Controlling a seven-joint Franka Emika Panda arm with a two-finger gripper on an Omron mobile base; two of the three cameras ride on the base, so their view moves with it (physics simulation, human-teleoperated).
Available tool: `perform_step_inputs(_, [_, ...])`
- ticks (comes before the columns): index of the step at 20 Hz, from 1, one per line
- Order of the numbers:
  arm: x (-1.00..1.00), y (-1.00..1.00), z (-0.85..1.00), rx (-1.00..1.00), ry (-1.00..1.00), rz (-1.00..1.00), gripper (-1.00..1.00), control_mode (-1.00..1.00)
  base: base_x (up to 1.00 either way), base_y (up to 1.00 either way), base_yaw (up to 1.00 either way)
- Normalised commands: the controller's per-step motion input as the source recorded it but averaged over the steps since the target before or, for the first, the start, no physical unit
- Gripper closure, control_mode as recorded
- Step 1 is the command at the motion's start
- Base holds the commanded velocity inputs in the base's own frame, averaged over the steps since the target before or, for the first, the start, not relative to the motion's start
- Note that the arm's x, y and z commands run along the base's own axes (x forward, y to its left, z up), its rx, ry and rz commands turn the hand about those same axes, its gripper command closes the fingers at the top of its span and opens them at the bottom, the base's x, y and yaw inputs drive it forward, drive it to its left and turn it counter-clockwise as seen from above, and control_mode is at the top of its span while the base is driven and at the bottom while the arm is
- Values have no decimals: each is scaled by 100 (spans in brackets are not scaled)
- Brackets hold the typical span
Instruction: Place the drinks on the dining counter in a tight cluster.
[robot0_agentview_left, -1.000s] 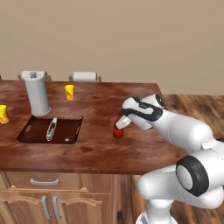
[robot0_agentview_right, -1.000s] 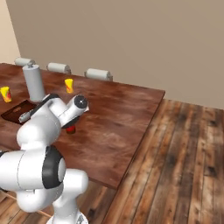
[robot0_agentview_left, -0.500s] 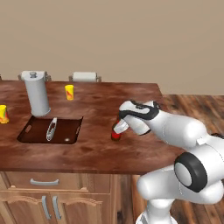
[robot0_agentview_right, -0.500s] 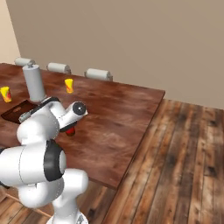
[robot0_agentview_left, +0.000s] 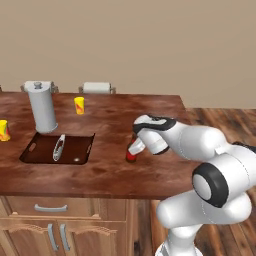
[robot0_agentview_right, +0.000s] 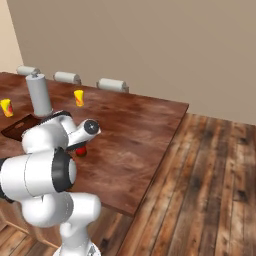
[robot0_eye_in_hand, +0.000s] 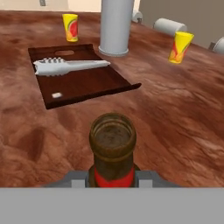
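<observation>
Where the arm reaches down in the left base view, the tool (robot0_agentview_left: 133, 150) is closed on the bottle (robot0_agentview_left: 131, 156), just right of the tray (robot0_agentview_left: 75, 141) on the surface (robot0_agentview_left: 115, 120). In the right base view, the bottle (robot0_agentview_right: 80, 150) is seen below the hand. In the hand view, the bottle (robot0_eye_in_hand: 112, 151) is clamped between the fingers (robot0_eye_in_hand: 146, 177), before the tray (robot0_eye_in_hand: 94, 83), two cups (robot0_eye_in_hand: 180, 46) and a grey cylinder (robot0_eye_in_hand: 116, 27).

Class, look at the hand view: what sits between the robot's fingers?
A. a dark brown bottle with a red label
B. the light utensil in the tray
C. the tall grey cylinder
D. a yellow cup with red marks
A: the dark brown bottle with its red label stands right between the fingers, while both cups, the cylinder and the utensil lie farther off.
</observation>
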Motion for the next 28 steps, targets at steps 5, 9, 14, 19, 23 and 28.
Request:
perform_step_inputs(5, [4, 3, -19, 0, 0, 1, 100, -100, 0, 0, 0])
perform_step_inputs(9, [0, 1, -24, 0, 0, 2, 100, -100, 0, 0, 0])
perform_step_inputs(14, [0, 2, -25, 0, 0, 1, 100, -100, 0, 0, 0])
perform_step_inputs(19, [0, 3, -24, 0, 0, 1, 100, -100, 0, 0, 0])
perform_step_inputs(23, [-2, 7, -27, 0, 0, 1, 100, -100, 0, 0, 0])
perform_step_inputs(28, [-11, 6, -21, 0, 0, 1, -100, -100, 0, 0, 0])
